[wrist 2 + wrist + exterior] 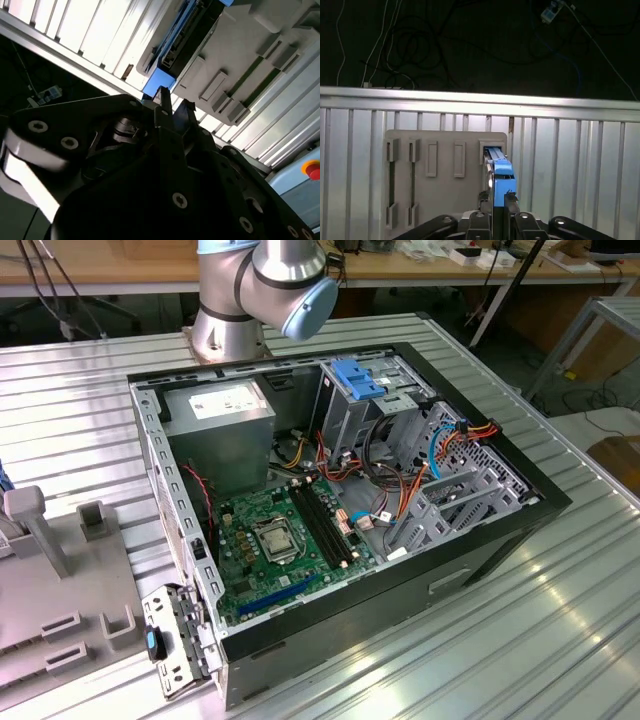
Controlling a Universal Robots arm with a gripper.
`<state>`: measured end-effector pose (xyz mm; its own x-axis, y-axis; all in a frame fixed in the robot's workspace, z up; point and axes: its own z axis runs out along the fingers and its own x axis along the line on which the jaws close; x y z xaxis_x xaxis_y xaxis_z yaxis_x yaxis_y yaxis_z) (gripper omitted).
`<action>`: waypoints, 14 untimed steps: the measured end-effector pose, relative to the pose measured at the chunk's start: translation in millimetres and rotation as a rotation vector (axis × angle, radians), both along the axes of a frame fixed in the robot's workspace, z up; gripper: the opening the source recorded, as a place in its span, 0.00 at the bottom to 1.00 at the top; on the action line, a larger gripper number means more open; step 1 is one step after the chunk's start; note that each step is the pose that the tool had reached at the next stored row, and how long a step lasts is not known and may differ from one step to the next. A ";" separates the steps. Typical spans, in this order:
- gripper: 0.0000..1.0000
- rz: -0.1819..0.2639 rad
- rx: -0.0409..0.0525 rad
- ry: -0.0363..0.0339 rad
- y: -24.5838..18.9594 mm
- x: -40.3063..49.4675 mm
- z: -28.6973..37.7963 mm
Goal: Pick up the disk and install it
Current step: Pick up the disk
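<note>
The disk [499, 172] stands on edge in the end slot of a grey holder plate [445, 200]; its blue carrier rail faces me. In the second wrist view the disk [186, 35] shows its dark edge and a blue end. My gripper [497, 201] hangs right over the disk's near end, barely open, its fingertips just short of the blue rail. In the second wrist view the gripper [175, 102] has its tips just short of the blue end, with nothing clamped between them.
The open computer case [520, 510] lies on the ribbed metal table [560, 630], with a drive cage topped by a blue bracket [362, 380] at its far side. The arm's base [235, 310] stands behind the case. The holder plate [60, 590] has several other slots.
</note>
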<state>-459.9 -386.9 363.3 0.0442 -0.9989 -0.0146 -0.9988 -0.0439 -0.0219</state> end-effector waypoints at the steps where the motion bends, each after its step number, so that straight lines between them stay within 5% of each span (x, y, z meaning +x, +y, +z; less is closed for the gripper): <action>1: 0.30 0.000 0.0000 -0.0001 0.2 0.0 -2.4; 3: 0.48 0.000 -0.0001 -0.0001 0.9 0.0 -7.9; 6: 0.60 0.000 0.0000 -0.0001 4.1 0.0 -13.0; 9: 0.60 0.000 -0.0005 -0.0003 10.4 0.0 -19.7; 14: 0.60 0.000 -0.0088 -0.0002 10.9 0.0 -31.0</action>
<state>-459.9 -376.0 332.3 0.0441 -0.9990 -0.0059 -0.9988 -0.0440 -0.0217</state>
